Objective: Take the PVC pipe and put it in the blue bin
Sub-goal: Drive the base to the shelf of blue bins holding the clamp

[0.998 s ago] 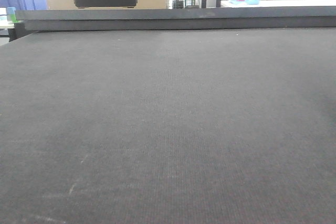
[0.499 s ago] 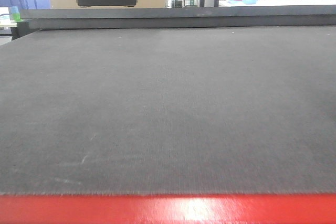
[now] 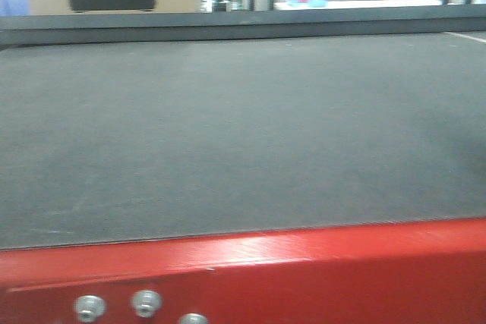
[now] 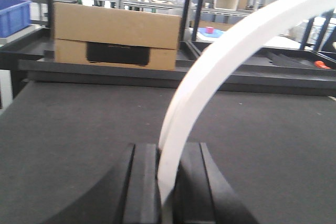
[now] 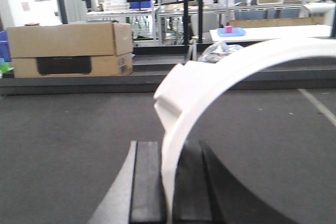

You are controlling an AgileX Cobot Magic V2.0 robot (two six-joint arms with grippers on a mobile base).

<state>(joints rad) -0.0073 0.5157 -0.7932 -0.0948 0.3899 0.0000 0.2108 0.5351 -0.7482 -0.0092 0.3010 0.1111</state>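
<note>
Between the two dark fingers (image 4: pixel 143 182) of the left gripper (image 4: pixel 167 153) sits the lower end of the white PVC pipe (image 4: pixel 210 72), pinched in a narrow grip with both fingers against it. From the grip it rises and bends away to the gripper's right, leaving the wrist view at the upper right corner. Ahead of this gripper the dark mat (image 4: pixel 79 124) runs to a raised back rail. Beyond the rail a cardboard box (image 4: pixel 118 35) stands ahead and a little to the left, and the blue bin (image 4: pixel 13 17) shows far ahead at the left edge, well apart from the pipe. The right gripper (image 5: pixel 168 150) is likewise closed narrow on white PVC pipe (image 5: pixel 210 77), which stands up between its fingers, shows a stepped collar just above the grip and arcs off to the right. Whether both grippers hold one and the same piece cannot be told. Far ahead and left of the right gripper stands the cardboard box, and far ahead to its right a small pink block (image 5: pixel 228 28) rests on a blue tray (image 5: pixel 233 33). The front view shows the mat, a glossy red edge (image 3: pixel 304 263) with bolt heads (image 3: pixel 146 303) on its near side, and the box at the far left.
</note>
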